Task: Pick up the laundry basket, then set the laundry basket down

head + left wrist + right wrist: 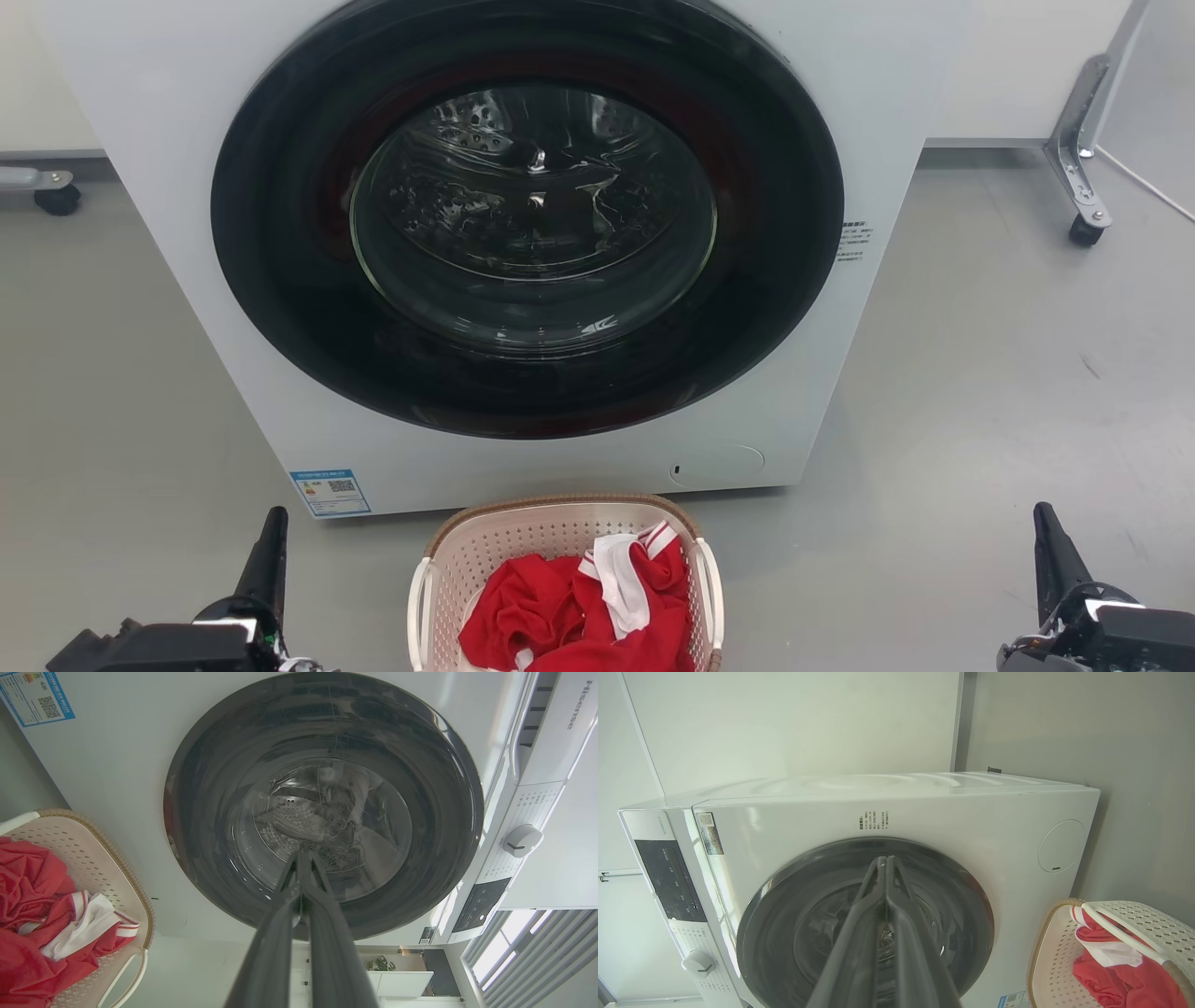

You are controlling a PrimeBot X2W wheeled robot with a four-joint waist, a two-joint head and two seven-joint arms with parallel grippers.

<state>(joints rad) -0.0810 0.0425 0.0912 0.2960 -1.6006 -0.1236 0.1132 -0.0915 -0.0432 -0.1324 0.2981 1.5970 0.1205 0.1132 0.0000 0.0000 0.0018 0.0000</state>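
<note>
The laundry basket [523,541], cream perforated plastic with a brown woven rim and white loop handles, stands on the floor at the bottom centre, just in front of the washing machine. It holds red and white clothes [597,607]. My left gripper [271,537] rises at the lower left, shut and empty, well left of the basket. At the lower right my right gripper [1046,523] is shut and empty too, far right of the basket. The left wrist view has the basket [98,868] at its left edge left of my shut fingertips [302,858]. The right wrist view has the basket [1057,956] at lower right.
A white front-loading washing machine [878,121] with a round dark glass door [527,215], closed, fills the upper half of the head view. Grey floor [980,392] lies on both sides. A metal caster leg [1078,159] stands at the far right, another caster [58,198] at far left.
</note>
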